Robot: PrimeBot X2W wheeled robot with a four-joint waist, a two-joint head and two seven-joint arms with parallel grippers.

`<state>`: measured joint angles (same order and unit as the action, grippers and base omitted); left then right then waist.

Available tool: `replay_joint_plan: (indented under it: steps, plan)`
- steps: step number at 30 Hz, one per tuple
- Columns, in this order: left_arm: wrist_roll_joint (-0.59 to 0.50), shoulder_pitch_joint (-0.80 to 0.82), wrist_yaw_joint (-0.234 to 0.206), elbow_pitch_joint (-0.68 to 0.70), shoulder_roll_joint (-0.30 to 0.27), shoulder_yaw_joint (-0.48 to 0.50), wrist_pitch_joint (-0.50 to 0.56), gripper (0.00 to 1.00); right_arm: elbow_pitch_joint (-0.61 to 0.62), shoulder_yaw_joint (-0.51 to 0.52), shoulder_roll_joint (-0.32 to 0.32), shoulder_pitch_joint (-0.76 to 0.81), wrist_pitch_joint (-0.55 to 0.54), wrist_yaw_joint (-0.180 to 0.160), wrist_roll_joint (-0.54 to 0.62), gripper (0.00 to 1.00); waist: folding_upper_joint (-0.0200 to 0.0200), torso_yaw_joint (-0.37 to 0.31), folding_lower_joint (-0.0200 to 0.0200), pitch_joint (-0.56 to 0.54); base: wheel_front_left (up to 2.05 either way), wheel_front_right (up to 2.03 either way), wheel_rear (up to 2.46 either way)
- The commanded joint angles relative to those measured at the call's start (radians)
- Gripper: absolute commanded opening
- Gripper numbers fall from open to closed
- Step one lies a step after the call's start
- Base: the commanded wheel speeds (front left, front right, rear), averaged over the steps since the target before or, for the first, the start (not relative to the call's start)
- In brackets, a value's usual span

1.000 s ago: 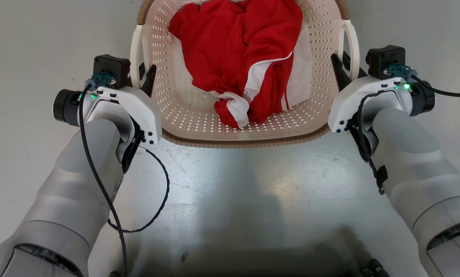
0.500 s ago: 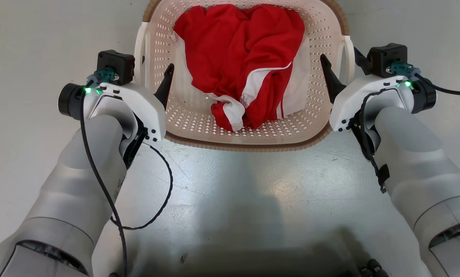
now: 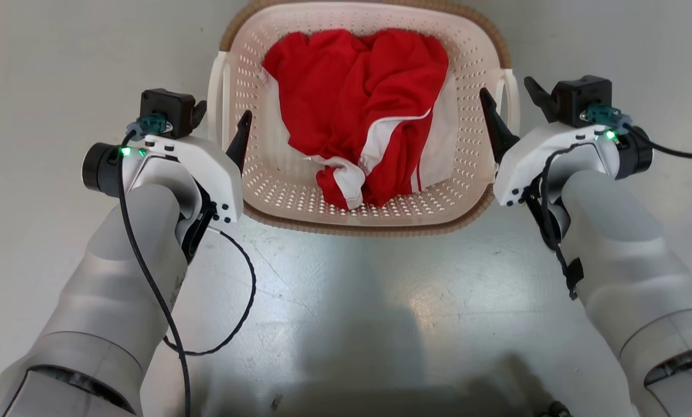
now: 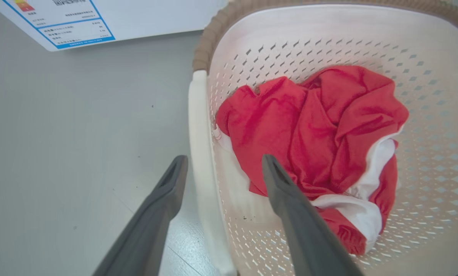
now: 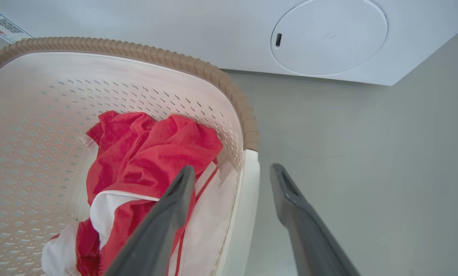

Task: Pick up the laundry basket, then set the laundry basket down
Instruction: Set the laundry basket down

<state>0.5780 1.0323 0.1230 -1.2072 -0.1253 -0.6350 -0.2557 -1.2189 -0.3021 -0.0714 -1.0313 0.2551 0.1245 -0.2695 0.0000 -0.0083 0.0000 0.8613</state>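
Observation:
The cream perforated laundry basket [image 3: 276, 185] with its brown woven-look rim [image 3: 369, 229] sits on the floor ahead, holding a crumpled red and white garment [image 3: 357, 116]. My left gripper [image 3: 223, 113] is open and straddles the basket's left white handle [image 4: 198, 134], one finger inside the basket and one outside. My right gripper [image 3: 504, 87] is open in the same way over the right handle [image 5: 248, 191]. In the wrist views each handle runs between the spread fingers of the left gripper [image 4: 224, 158] and the right gripper [image 5: 232, 168].
A white washing machine [image 5: 328, 38] with a round panel stands just beyond the basket, its label sticker [image 4: 71, 23] at the left. Grey floor [image 3: 346, 301] surrounds the basket, and a black cable [image 3: 235, 313] hangs from my left wrist.
Both grippers, close on the handles a second ago, have spread open. The basket now looks smaller and lower, with its far rim in view.

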Motion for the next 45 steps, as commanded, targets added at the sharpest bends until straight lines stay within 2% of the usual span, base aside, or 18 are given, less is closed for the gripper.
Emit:
replay_joint_plan:
  steps: [1, 9, 20, 32, 45]
  plan:
    - [-0.001, -0.031, -0.005, -0.001, -0.025, 0.021, -0.006, 1.0, 0.022, -0.006, 0.021, 0.064, 0.007, 0.006, 0.009, 1.0, 0.0, 0.001, 0.0, -0.02, 0.0, 0.0, 0.0]
    - [0.004, -0.079, -0.011, 0.031, -0.021, 0.054, -0.006, 1.0, 0.06, 0.02, 0.021, 0.116, 0.007, 0.006, 0.03, 1.0, 0.0, 0.009, 0.0, -0.103, 0.0, 0.0, 0.0]
    - [0.005, -0.212, -0.022, 0.091, -0.006, 0.127, -0.006, 1.0, 0.113, 0.135, 0.021, 0.224, 0.007, 0.006, 0.13, 1.0, 0.0, 0.037, 0.0, -0.31, 0.0, 0.0, 0.0]
    - [-0.036, -0.391, -0.026, 0.177, -0.006, 0.206, -0.006, 1.0, 0.194, 0.207, 0.021, 0.392, 0.007, 0.006, 0.193, 1.0, 0.0, 0.054, 0.0, -0.546, 0.0, 0.0, 0.0]
    - [-0.093, -0.581, -0.043, 0.314, -0.01, 0.335, -0.006, 1.0, 0.323, 0.28, 0.021, 0.565, 0.007, 0.006, 0.28, 1.0, 0.0, 0.068, 0.0, -0.714, 0.0, 0.0, 0.0]
